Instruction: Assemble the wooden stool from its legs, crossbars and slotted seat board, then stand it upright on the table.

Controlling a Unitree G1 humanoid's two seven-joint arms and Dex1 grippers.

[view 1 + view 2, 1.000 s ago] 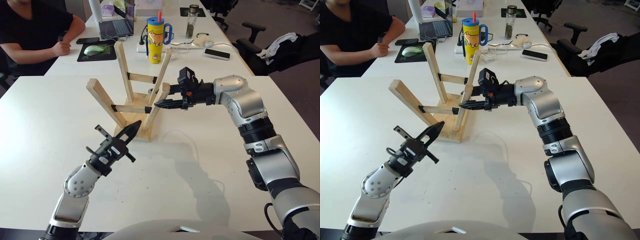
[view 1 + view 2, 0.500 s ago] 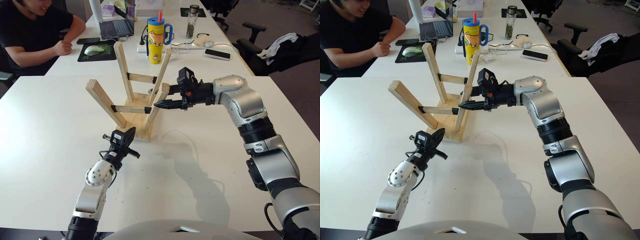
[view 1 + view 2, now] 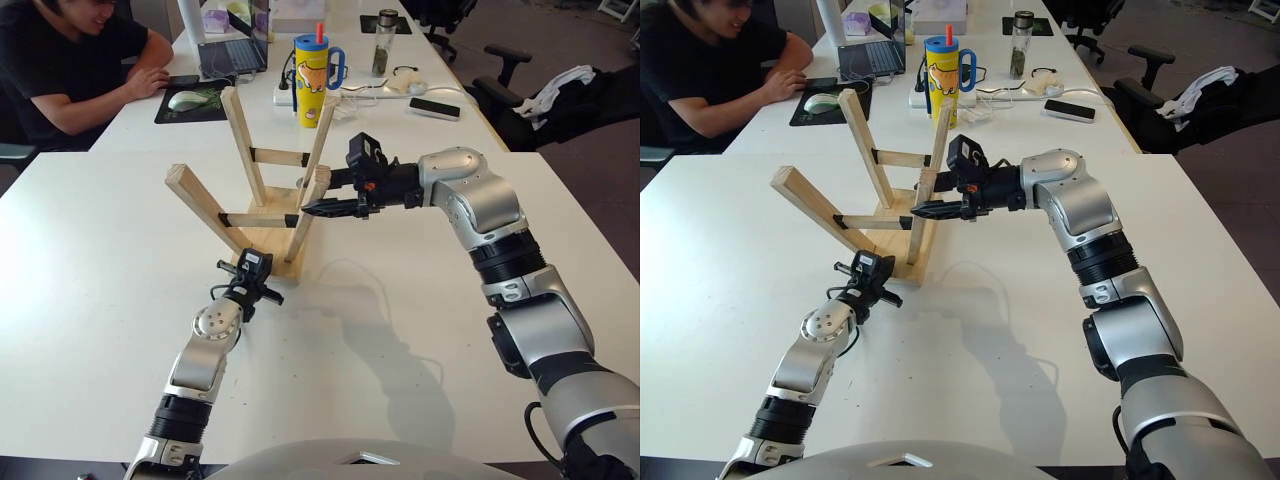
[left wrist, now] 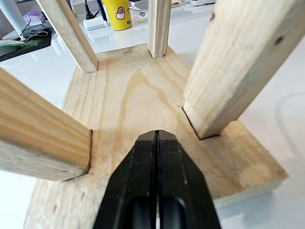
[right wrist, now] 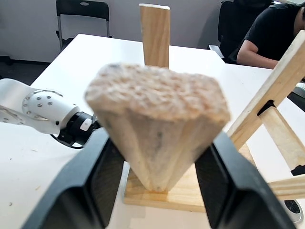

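The wooden stool lies upside down, with its seat board (image 3: 262, 245) on the white table (image 3: 420, 300) and its legs pointing up. Black-tipped crossbars (image 3: 260, 218) join the legs. My right gripper (image 3: 312, 207) is shut on the top end of the near right leg (image 3: 303, 228). In the right wrist view that leg end (image 5: 157, 109) sits between the fingers (image 5: 102, 181). My left gripper (image 3: 250, 270) is shut and holds nothing. Its tips (image 4: 156, 138) sit at the near edge of the seat board (image 4: 138, 86), between two leg bases.
The thin shadow of a cable (image 3: 362, 272) loops on the table right of the stool. On the far table stand a yellow cup (image 3: 311, 80), a laptop (image 3: 232, 50), a mouse (image 3: 187, 100), a phone (image 3: 434, 107) and a bottle (image 3: 380, 40). A person's arm (image 3: 130, 85) rests there.
My left arm has lowered its gripper to the seat board's near edge. The stool and my right gripper have shifted slightly to the left.
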